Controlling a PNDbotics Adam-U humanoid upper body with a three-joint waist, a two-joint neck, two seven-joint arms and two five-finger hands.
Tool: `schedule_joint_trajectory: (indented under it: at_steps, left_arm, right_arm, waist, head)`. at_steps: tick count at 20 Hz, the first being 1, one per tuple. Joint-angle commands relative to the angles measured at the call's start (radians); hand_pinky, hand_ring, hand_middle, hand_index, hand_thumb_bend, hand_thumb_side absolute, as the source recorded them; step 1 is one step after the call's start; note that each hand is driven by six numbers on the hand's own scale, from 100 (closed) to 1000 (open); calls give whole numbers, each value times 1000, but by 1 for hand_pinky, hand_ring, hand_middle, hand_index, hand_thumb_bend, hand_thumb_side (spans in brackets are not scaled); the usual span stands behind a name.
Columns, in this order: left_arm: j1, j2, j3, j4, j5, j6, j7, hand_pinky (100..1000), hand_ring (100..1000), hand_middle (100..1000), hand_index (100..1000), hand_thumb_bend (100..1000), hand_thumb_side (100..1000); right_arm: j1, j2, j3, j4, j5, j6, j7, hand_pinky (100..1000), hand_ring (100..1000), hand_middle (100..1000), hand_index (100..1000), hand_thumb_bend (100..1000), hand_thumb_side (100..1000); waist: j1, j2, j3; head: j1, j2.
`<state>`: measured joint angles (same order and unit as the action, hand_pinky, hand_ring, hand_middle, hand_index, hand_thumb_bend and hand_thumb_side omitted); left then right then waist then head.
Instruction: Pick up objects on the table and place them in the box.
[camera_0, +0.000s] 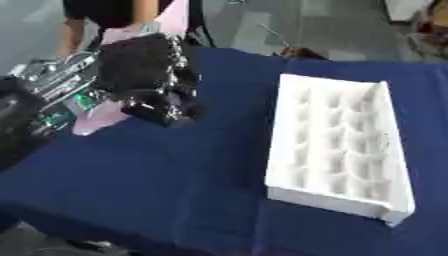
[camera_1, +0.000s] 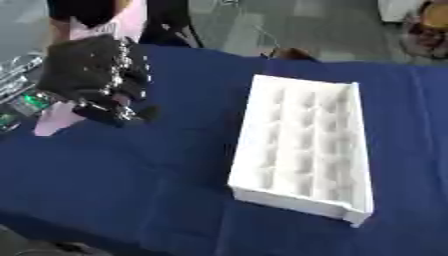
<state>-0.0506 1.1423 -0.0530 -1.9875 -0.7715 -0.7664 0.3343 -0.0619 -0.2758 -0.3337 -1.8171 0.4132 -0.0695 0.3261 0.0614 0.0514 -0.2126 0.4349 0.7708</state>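
The black left robot hand (camera_0: 144, 75) hovers curled at far left over the blue-clothed tabletop (camera_0: 157, 175); what it holds, if anything, is unclear. The white foam compartmented box (camera_0: 337, 145) sits right. It should carry across level and release directly above a compartment.

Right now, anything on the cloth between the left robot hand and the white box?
Nothing visible. The left robot hand hangs over the blue tablecloth's left side; the white compartment box sits to its right, with only bare cloth between them. Whether the hand holds anything cannot be told.
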Motion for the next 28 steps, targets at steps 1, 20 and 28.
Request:
schedule_joint_trajectory:
  at_steps: [1, 20, 28]
  left_arm:
    - [-41, 43, -21, -13, 46, -30, -57, 100, 100, 100, 100, 100, 215]
    - [-215, 16, -100, -13, 184, -106, -168, 100, 100, 100, 100, 100, 227]
    - [-546, -115, -261, -13, 420, -140, -368, 100, 100, 100, 100, 100, 253]
  right_arm:
    - [-4, -25, -4, -13, 2, 1, 3, 581, 674, 798, 947, 100, 757]
    - [-8, -29, 3, -12, -1, -4, 12, 583, 674, 798, 947, 100, 751]
    - [-13, -27, 19, -5, -10, -16, 27, 584, 675, 799, 947, 100, 753]
  waist:
    - [0, -7, -4]
    - [-2, -13, -13]
    - [-10, -10, -28]
  head:
    - [-6, -1]
    - [-1, -1]
    - [28, -1]
